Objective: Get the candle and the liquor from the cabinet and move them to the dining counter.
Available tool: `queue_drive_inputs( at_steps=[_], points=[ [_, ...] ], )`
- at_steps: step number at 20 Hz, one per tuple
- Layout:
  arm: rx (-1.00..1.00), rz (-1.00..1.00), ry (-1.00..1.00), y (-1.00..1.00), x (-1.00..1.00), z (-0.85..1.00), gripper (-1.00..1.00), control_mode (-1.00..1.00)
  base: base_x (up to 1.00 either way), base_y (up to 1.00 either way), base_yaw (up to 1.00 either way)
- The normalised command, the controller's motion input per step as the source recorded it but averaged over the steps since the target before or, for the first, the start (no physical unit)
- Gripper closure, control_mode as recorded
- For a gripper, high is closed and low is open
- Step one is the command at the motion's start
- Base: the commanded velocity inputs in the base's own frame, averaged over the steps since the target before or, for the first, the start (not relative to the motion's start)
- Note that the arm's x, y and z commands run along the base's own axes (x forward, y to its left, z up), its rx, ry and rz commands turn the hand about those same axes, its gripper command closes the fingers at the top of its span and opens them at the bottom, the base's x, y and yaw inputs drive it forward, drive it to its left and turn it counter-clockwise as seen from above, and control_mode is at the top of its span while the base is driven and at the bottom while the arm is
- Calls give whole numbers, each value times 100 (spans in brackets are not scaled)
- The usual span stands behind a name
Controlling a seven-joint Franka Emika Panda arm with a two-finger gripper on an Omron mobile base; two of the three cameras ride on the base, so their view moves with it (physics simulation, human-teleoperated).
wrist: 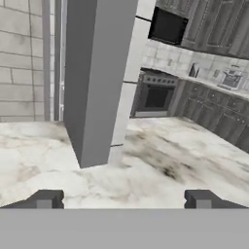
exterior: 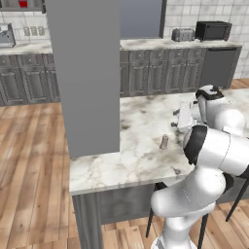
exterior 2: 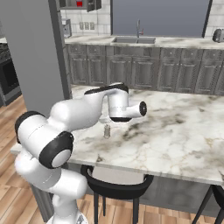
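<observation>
The candle (exterior: 164, 142), a small pale stub, stands upright on the dining counter (exterior: 141, 116) near its front edge, and nothing holds it. My gripper (exterior: 178, 120) hovers just right of and beyond it, clear of it. In the hand view the gripper (wrist: 124, 199) is open, its fingertips (wrist: 46, 199) far apart with only the marble dining counter (wrist: 155, 165) between them. From the right, the candle (exterior 2: 106, 130) sits just below my hand. Far back, the cabinet (exterior 2: 93, 4) hangs open, and a red patch of the liquor (exterior 2: 79, 4) shows inside; the liquor (exterior: 23, 3) is also visible there from the left.
A tall grey pillar (exterior: 85, 73) rises from the counter's left end, close to the candle. A black stool (exterior 2: 116, 181) stands under the front edge. Along the back wall sit a toaster (exterior: 183, 34), a black oven (exterior: 213, 30) and a sink (exterior 2: 133, 40).
</observation>
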Motion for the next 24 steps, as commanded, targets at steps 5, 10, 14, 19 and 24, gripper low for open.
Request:
queue_drive_inputs(
  at_steps=[5,10,14,19,24],
  points=[
    [0,-28,17,0,-52,87,-100,-100,0,0,0],
    [0,-35,22,0,-54,83,-100,-100,0,0,0],
    [0,-36,23,0,-58,74,-100,-100,0,0,0],
    [0,-38,20,1,-72,58,-100,-100,0,0,0],
    [0,-40,17,3,-89,39,-100,-100,0,0,0]
  ],
)
